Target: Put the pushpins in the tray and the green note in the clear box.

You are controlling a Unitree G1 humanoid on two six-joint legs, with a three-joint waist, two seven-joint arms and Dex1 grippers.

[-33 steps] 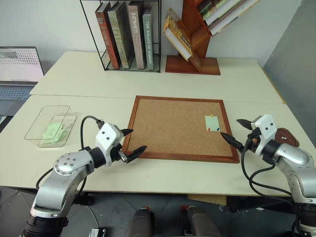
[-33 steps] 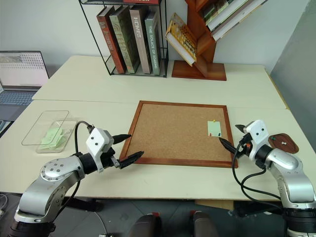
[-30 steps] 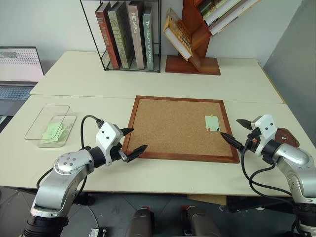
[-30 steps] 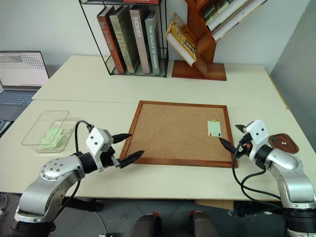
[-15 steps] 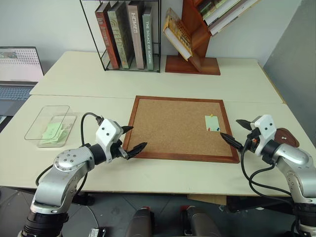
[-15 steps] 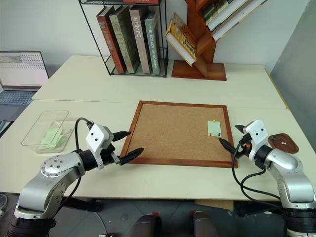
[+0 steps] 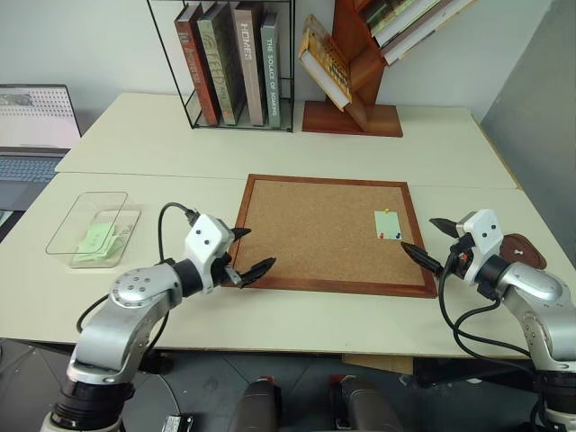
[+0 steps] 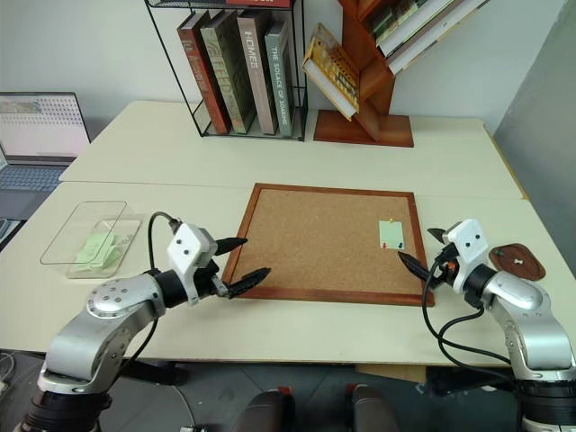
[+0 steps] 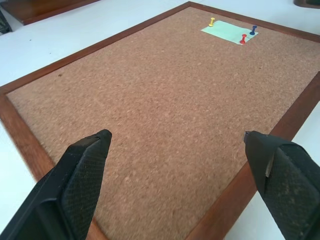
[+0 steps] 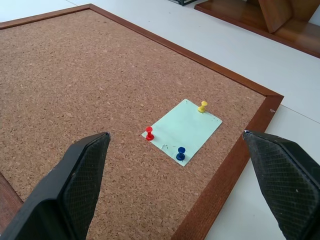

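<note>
1. Cream table [image 7: 360,315] carries the corkboard [image 7: 315,229].
2. Left gripper [image 7: 250,250] gapes at its near-left corner, empty.
3. Right gripper [image 7: 425,241] gapes too; pinned note [image 10: 182,131] just ahead.
4. Tray [image 7: 522,247] sits behind it.

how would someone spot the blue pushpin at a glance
Find the wood-framed corkboard mid-table, then the green note pinned near its right edge. Three pins hold the note; the blue pushpin sits at a lower corner, beside the red pin and opposite the yellow pin.

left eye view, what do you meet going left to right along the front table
clear box → left tool → corkboard → green note → right tool → tray
</note>
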